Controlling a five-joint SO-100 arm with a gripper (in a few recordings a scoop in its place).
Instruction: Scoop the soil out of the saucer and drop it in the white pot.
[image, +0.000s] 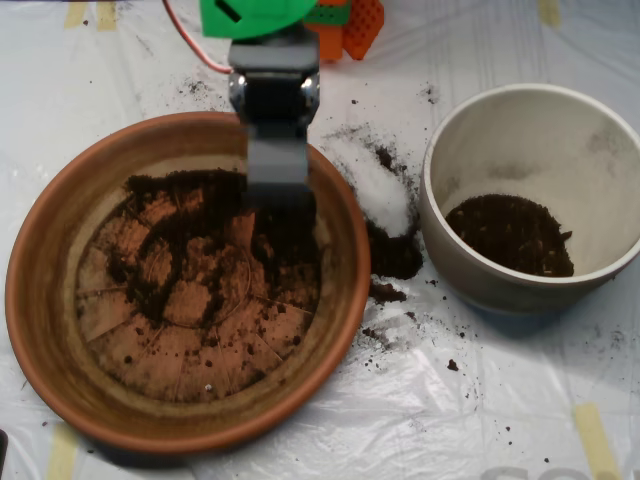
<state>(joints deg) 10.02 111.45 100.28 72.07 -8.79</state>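
Soil lies thin in the saucer, thickest by the jaws, which hang above it at the upper right; can't tell if they're parted or shut. Risk: a shallow, loose load spills over the rim en route to the white pot, adding to the crumbs and white powder between. Arm reaches down from the top edge, wrist pitched steeply.

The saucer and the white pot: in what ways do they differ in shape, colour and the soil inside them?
The saucer is wide, shallow and terracotta-orange; the white pot is narrower, deeper and cream. The saucer's soil lies thin and scattered, with the ribbed floor showing through; the white pot's soil sits in one compact patch on its floor. The scoop is above the saucer, not in the white pot. Both are round, upright and hold dark soil.
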